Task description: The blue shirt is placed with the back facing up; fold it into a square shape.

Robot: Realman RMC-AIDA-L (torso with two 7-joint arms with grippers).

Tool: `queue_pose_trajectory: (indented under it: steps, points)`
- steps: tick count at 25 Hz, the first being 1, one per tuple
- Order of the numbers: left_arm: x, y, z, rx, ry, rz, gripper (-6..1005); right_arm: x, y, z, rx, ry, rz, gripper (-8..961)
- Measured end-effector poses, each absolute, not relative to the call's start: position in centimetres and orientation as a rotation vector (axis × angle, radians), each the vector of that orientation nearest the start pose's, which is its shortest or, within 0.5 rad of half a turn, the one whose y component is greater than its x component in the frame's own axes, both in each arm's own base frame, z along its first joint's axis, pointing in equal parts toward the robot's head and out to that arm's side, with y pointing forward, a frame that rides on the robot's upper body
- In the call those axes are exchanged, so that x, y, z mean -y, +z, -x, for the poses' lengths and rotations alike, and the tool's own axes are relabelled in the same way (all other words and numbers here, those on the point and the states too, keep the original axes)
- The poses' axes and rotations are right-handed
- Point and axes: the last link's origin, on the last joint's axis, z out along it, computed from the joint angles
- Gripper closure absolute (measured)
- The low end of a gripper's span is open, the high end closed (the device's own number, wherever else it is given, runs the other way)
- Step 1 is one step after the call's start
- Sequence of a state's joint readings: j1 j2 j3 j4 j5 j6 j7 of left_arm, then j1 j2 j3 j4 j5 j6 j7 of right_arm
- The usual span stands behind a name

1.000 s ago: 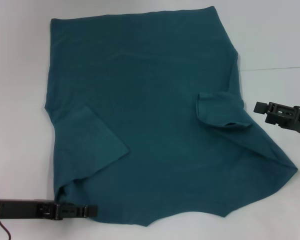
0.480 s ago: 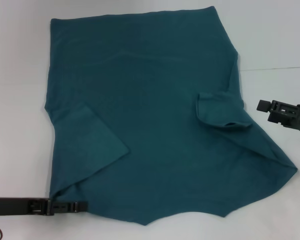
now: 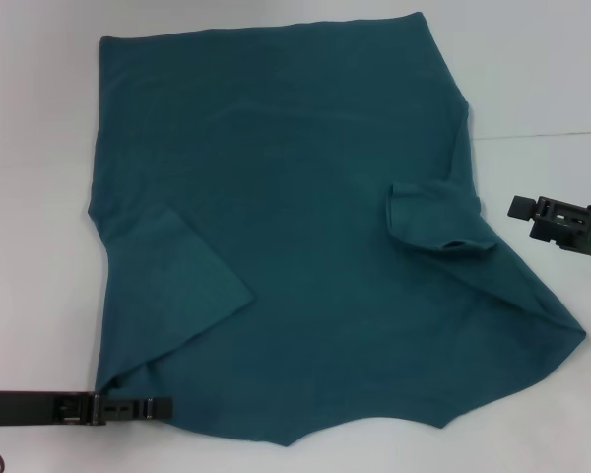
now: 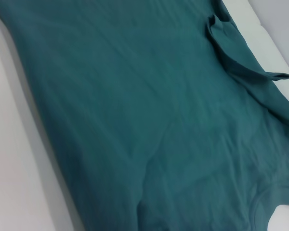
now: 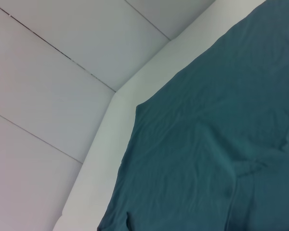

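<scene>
The blue shirt [image 3: 295, 217] lies flat on the white table [image 3: 30, 246], plain side up, with its collar end nearest me. Both short sleeves are folded inward: one [image 3: 177, 286] on the left, one [image 3: 433, 222] on the right. My left gripper [image 3: 165, 405] lies low at the shirt's near left corner, its tip touching the cloth edge. My right gripper [image 3: 515, 207] hovers just off the shirt's right edge, level with the folded sleeve and apart from the cloth. The left wrist view shows the shirt [image 4: 135, 120] and its neckline [image 4: 274, 197]. The shirt [image 5: 221, 144] also fills part of the right wrist view.
The table's far right edge [image 3: 542, 135] runs behind my right gripper. Bare white tabletop surrounds the shirt on the left and right. Beyond the table's corner, grey floor tiles [image 5: 62, 57] appear in the right wrist view.
My left gripper has pulled back to the left along the shirt's near corner. My right gripper has shifted slightly rightward. The shirt's near left corner has moved slightly left.
</scene>
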State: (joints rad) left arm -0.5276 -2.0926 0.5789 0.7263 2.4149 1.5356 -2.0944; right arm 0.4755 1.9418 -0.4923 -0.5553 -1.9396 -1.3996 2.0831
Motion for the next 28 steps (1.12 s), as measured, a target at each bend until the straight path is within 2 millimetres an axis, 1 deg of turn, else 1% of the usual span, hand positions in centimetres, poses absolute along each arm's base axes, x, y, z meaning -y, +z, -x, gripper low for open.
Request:
queue_pose_trajectory:
  steps: [18,28]
  points:
    - [-31.43,0.12,30.89,1.743,-0.344,2.387,124,-34.48,7.55,-33.2,-1.633,0.947,1.99,54]
    - [-31.39,-0.17,30.62,1.809,-0.34,2.367,125,-34.49,7.6,-33.2,-1.632,0.95,1.988,54]
